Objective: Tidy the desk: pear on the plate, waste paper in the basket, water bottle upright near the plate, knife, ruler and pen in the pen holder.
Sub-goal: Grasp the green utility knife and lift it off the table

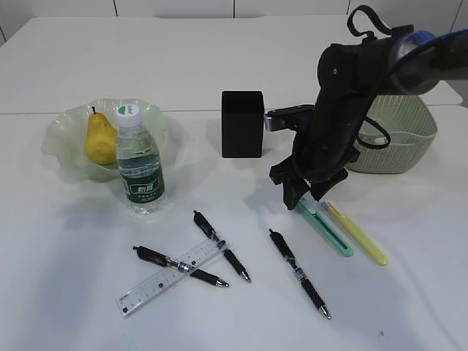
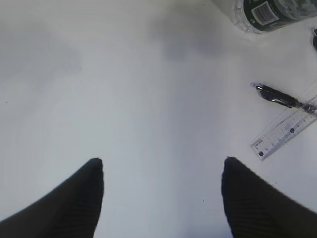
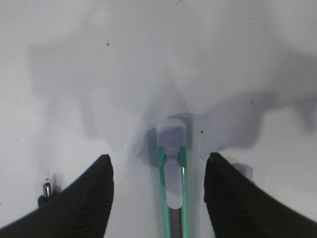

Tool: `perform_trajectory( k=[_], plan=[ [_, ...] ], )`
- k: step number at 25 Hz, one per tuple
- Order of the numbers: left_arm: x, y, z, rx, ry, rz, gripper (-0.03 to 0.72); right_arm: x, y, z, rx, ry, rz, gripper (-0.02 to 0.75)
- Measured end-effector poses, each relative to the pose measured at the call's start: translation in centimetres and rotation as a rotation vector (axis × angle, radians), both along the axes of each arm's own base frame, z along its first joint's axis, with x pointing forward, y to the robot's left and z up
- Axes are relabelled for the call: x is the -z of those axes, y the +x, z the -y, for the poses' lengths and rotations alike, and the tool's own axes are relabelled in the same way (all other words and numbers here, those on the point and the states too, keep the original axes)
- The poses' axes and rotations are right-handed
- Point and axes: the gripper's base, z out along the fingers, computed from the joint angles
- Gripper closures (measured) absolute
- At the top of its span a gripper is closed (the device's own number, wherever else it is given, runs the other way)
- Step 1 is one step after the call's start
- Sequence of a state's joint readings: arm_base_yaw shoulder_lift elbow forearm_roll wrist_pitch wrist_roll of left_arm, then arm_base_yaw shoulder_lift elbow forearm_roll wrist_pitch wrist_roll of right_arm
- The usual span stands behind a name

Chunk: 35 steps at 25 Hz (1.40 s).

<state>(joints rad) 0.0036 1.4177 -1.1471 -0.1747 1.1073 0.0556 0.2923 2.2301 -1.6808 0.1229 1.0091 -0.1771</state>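
The yellow pear (image 1: 100, 139) lies in the ruffled green plate (image 1: 60, 133). Just in front of the plate the water bottle (image 1: 139, 167) stands upright. My right gripper (image 1: 303, 191) hangs open right over the top end of the green knife (image 1: 325, 228). In the right wrist view its fingers straddle the knife (image 3: 172, 168) without touching it. My left gripper (image 2: 162, 161) is open over bare desk, with the ruler (image 2: 285, 134) off to its right. The ruler (image 1: 172, 278) rests across black pens (image 1: 221, 246). The pen holder (image 1: 242, 124) stands behind. The waste paper is out of view.
A yellow knife (image 1: 358, 234) lies right beside the green one. Another black pen (image 1: 298, 272) lies to their left, and a third (image 1: 179, 265) runs under the ruler. The sage green basket (image 1: 402, 139) sits behind my right arm. My left arm is outside the exterior view.
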Motion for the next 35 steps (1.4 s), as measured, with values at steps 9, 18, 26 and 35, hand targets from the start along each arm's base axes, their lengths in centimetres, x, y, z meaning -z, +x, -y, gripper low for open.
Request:
perform_trajectory(
  k=[9,18,26,35],
  plan=[
    [0.0,0.0,0.0,0.0,0.0,0.003,0.16,0.5,0.1,0.0,-0.001,-0.002,-0.011,0.306],
    [0.0,0.0,0.0,-0.001,0.0,0.004,0.16,1.0,0.1,-0.1,0.0,-0.003,-0.02,0.34],
    [0.0,0.0,0.0,-0.001,0.0,0.004,0.16,1.0,0.1,0.0,-0.001,-0.004,-0.019,0.489],
    [0.0,0.0,0.0,-0.001,-0.003,0.005,0.16,1.7,0.0,0.0,-0.007,-0.02,-0.048,0.505]
  ],
)
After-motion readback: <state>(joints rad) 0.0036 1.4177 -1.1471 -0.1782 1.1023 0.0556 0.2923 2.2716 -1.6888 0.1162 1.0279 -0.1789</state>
